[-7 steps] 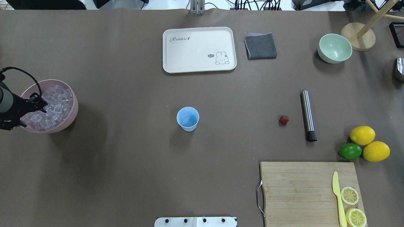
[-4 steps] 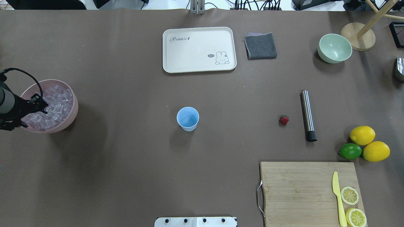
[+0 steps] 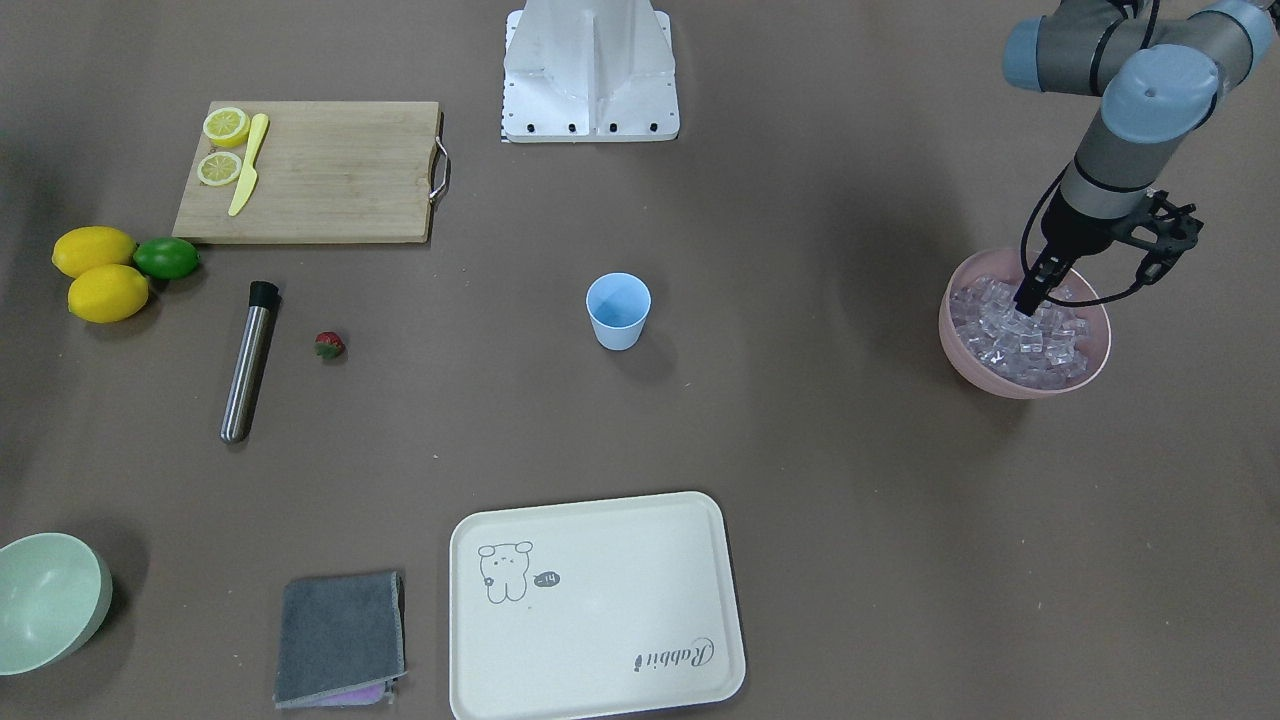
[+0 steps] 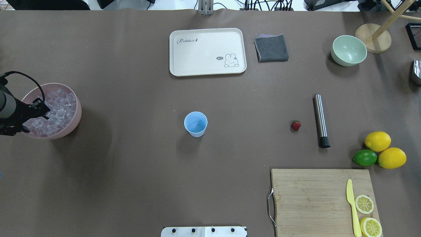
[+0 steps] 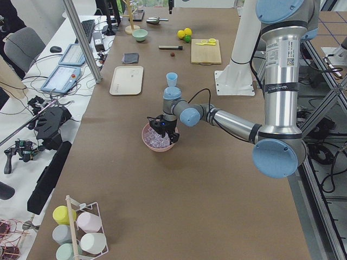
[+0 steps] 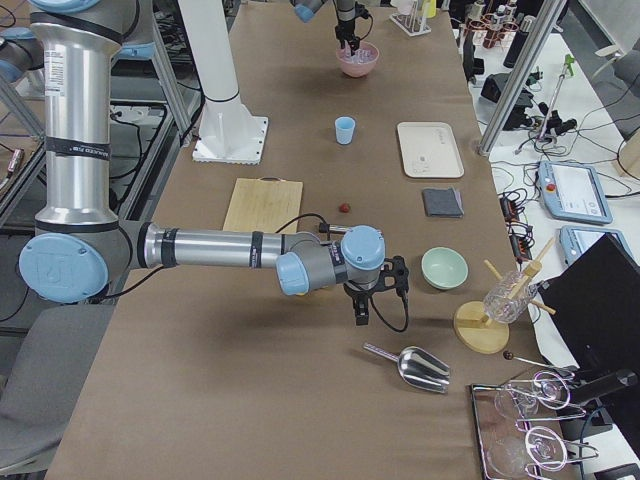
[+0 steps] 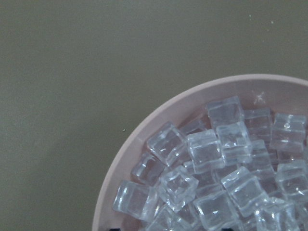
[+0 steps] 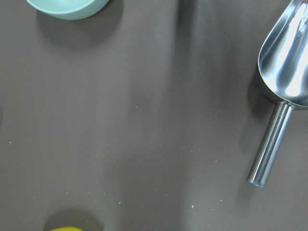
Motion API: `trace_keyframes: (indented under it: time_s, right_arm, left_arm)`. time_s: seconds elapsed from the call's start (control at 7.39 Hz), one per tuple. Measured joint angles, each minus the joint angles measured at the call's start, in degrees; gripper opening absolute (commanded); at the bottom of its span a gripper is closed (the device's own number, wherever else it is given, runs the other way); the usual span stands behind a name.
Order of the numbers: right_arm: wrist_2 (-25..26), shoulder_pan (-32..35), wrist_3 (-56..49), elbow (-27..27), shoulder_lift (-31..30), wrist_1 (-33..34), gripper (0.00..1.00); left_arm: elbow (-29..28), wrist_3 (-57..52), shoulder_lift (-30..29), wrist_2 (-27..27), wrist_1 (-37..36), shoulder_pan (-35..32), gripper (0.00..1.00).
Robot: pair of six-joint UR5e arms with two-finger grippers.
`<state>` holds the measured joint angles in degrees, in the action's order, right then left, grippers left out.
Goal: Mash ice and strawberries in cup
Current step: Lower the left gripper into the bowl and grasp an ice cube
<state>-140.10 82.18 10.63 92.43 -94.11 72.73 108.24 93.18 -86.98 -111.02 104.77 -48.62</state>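
Brown paper covers the long table (image 4: 131, 82) where two arms work at opposite ends. One light blue cup (image 4: 196, 123) stands upright and alone at mid-table. One strawberry (image 4: 296, 125) lies well to its right, just left of one steel muddler (image 4: 320, 120). Farther right sit two lemons (image 4: 377, 141) and one lime (image 4: 365, 157), touching. On the one cutting board (image 4: 312, 197), at the near right, lie one yellow knife (image 4: 352, 207) and two lemon slices (image 4: 364, 204). Along the far side are one cream tray (image 4: 207, 52), one grey cloth (image 4: 271, 48) and one pale green bowl (image 4: 338, 56).

At the left edge, one pink bowl (image 4: 78, 113) is heaped with ice (image 4: 59, 110), too many cubes to count. The left arm reaches out level, its wrist turned straight down. The left gripper (image 3: 1028, 300) dips its tips into the cubes in the front view. Its fingers are apart. Its wrist camera shows cubes, rim and bare table.

Only the side views show the right arm. It is stretched low, with the right gripper (image 6: 360, 315) pointing down over bare table between the green bowl and one steel scoop (image 6: 415, 368). Its finger state cannot be told.
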Motion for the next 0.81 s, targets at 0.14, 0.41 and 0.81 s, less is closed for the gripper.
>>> trace_keyframes:
  time_s: [0.14, 0.41, 0.81]
  right_arm:
    - [0.0, 0.0, 0.0, 0.01, -0.01, 0.04, 1.0]
    - [0.0, 0.0, 0.0, -0.04, -0.05, 0.14, 1.0]
    - [-0.04, 0.05, 0.0, -0.06, -0.16, 0.29, 1.0]
  left_arm:
    - [-0.05, 0.04, 0.15, 0.21, -0.01, 0.03, 0.6]
    - [0.02, 0.12, 0.25, 0.69, 0.0, 0.02, 0.45]
    - [0.1, 0.29, 0.24, 0.84, -0.06, 0.04, 0.0]
